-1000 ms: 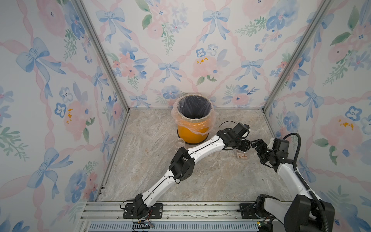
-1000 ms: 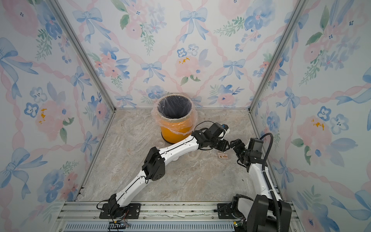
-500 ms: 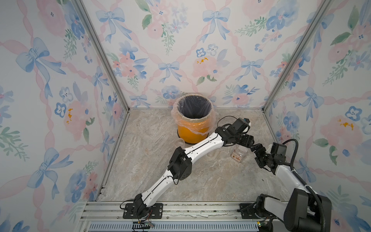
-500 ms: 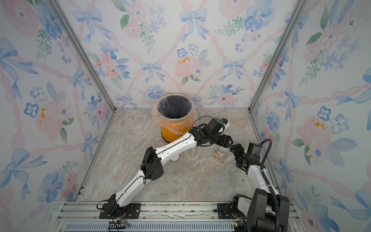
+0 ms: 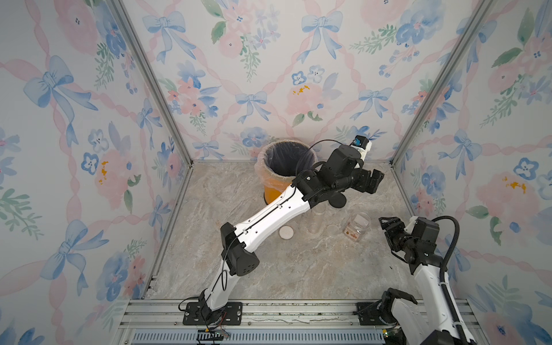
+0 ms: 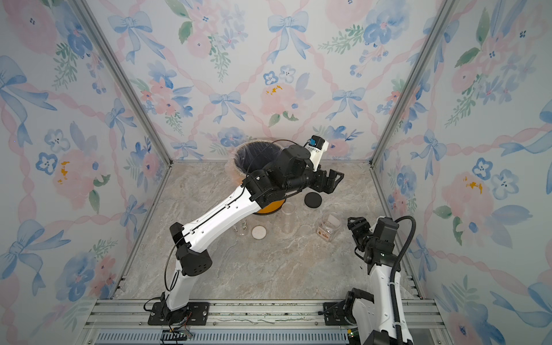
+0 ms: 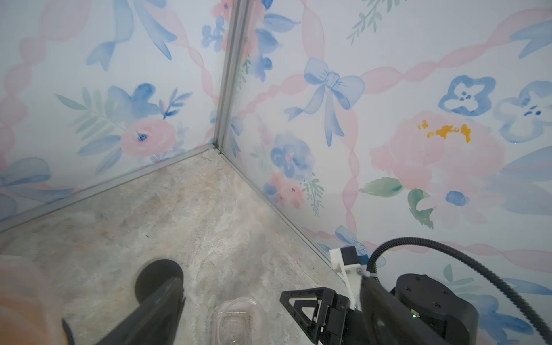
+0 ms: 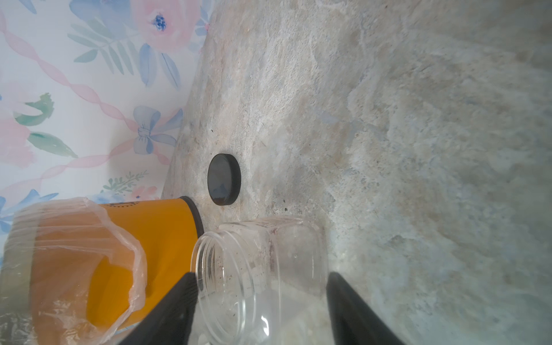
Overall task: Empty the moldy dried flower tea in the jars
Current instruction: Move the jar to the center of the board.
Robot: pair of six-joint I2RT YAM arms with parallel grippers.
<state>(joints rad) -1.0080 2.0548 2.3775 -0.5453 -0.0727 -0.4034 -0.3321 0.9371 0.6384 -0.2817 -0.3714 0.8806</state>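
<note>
The open jar (image 5: 357, 225) stands on the tabletop (image 5: 268, 268) just in front of the right fingers (image 5: 386, 224), which are apart and hold nothing. A few tea bits (image 8: 219, 264) stick inside. The left fingers (image 5: 372, 182) are apart too, high above the table. Best next, I think: slide around the jar's middle, squeeze gently, and tip it over the bin (image 5: 273, 192).

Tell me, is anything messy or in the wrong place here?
I see no spill. The only odd thing: the black lid and the white lid lie loose on the table, apart from the open labelled jar.
</note>
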